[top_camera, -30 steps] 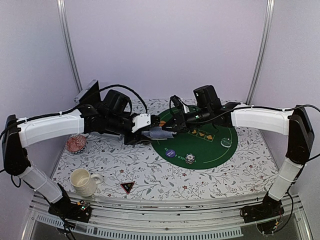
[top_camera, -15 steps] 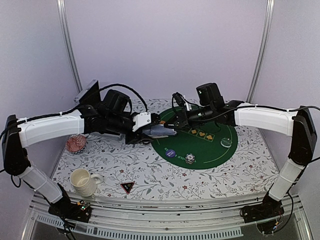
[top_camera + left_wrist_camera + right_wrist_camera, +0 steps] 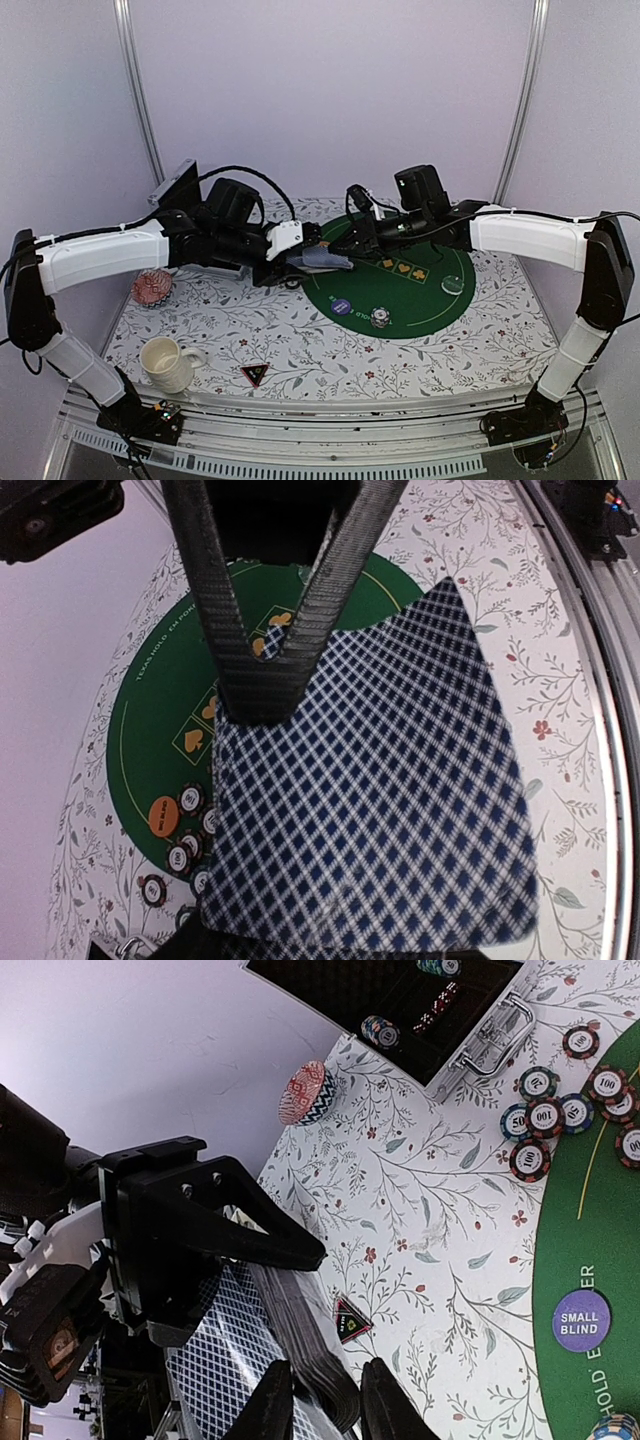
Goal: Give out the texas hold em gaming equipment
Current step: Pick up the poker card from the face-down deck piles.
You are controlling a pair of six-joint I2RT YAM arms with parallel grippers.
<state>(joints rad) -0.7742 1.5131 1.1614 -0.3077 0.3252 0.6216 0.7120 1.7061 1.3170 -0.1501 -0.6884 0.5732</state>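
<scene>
Top external: poker chips [image 3: 380, 318] on green mat [image 3: 425, 300], floral tablecloth [image 3: 300, 345], lilac walls [image 3: 330, 90].

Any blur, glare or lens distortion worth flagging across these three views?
Top view: even, soft light, sharp enough, no glare on the green mat. Left wrist view: the cards fill the frame, their lower edge soft, and the table rim is bent by the wide lens. Right wrist view: rotated, chips legible, near fingers dark and soft.
</scene>
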